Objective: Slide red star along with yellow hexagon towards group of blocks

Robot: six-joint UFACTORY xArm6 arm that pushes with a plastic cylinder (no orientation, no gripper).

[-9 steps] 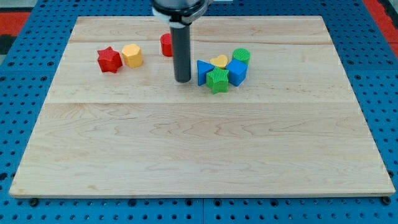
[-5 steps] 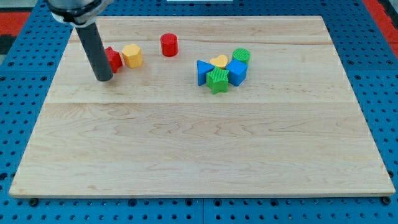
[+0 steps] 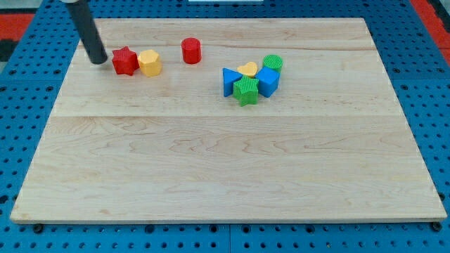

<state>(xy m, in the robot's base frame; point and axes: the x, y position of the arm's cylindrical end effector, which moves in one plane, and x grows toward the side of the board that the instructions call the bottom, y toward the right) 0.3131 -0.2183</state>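
Note:
The red star (image 3: 125, 61) lies at the view's upper left, touching the yellow hexagon (image 3: 150, 62) on its right. My tip (image 3: 98, 60) is on the board just left of the red star, a small gap apart. The group sits to the right of centre: a blue triangle (image 3: 230, 80), a green star-like block (image 3: 246, 91), a yellow heart (image 3: 247, 69), a blue block (image 3: 268, 81) and a green cylinder (image 3: 273, 63).
A red cylinder (image 3: 190, 50) stands alone between the hexagon and the group, near the view's top. The wooden board (image 3: 225, 169) is ringed by a blue pegboard surface.
My tip moved from beside the group far to the left, passed in front of the red star, and now stands at the star's left side. The red star has moved slightly, up against the hexagon; the other blocks have not moved.

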